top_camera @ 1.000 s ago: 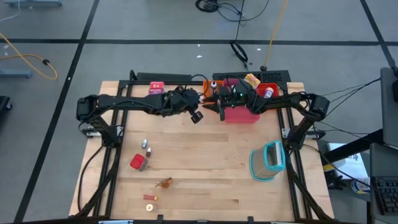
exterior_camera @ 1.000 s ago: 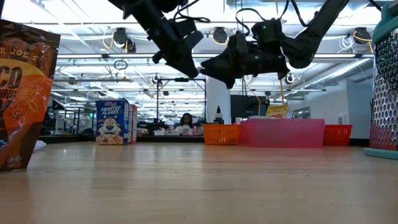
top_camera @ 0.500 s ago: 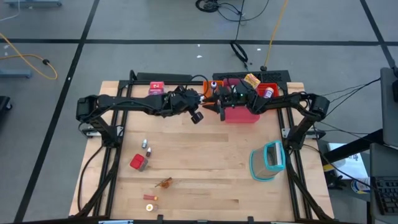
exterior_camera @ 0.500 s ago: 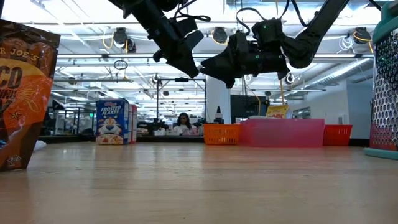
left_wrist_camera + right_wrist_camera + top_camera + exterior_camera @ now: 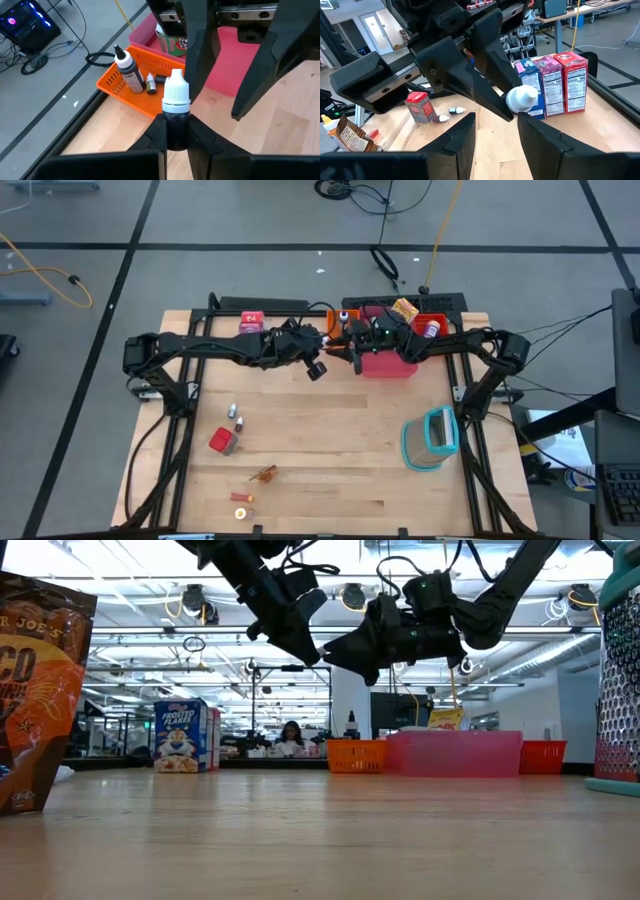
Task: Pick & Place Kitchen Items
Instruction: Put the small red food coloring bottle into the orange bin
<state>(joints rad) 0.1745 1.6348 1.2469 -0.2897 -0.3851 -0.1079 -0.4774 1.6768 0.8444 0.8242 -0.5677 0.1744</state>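
A small dark bottle with a white cap (image 5: 177, 92) hangs in the air above the far middle of the table, with my left gripper (image 5: 176, 137) shut on it. My right gripper (image 5: 495, 120) faces it, open, and the white cap (image 5: 522, 98) stands just ahead of its fingertips; I see no touch. In the high view the two grippers meet beside the orange tray (image 5: 335, 332). A red cube (image 5: 222, 441), two tiny bottles (image 5: 236, 416) and an orange-brown snack bag are on the near left of the table. Cartons (image 5: 550, 85) stand upright at the far left. My left gripper pinches the bottle's dark body (image 5: 176, 125), just below the white cap, between its two fingers. The bottle sticks out past the fingertips along the fingers, cap end leading toward my right gripper. It is lifted clear of the table and trays.
The orange tray (image 5: 130, 82) holds a dark-capped bottle and small bits. A pink tray (image 5: 387, 364) and a red tray (image 5: 432, 326) stand beside it at the far edge. A teal-rimmed metal grater (image 5: 430, 438) stands near right. A snack bag (image 5: 40, 690) stands on the table in the low view.
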